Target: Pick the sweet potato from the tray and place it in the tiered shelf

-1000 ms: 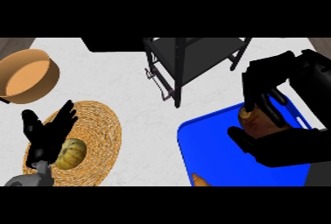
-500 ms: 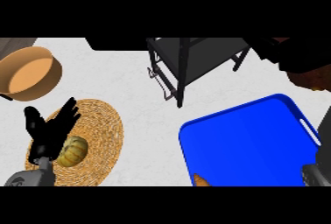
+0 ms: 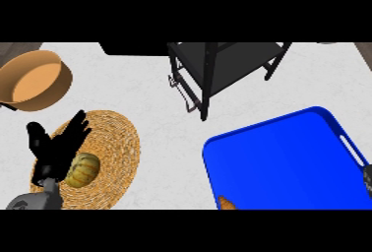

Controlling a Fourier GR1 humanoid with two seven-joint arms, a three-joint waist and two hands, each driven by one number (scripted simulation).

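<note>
So | white speckled counter [image 3: 160, 123] | left hand [image 3: 54, 145] spread over mat [image 3: 116, 142] | right hand can't tell, just a sliver [image 3: 367, 179] | orange scrap [image 3: 227, 203] on tray [image 3: 291, 162] bottom edge | shelf [image 3: 225, 64] up top

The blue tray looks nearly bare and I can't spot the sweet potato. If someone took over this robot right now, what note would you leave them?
Left hand: open, fingers up, resting over the woven mat at the lower left, beside a small pumpkin.
Right hand: only a dark sliver shows at the right edge, state unreadable.
Blue tray: lower right, bare except for an orange scrap at its lower edge, not the sweet potato.
Tiered shelf: top centre, nothing visible on it.
Wooden bowl: upper left.
Done: no placement visible. Left: find the sweet potato and put it in the shelf.
</note>
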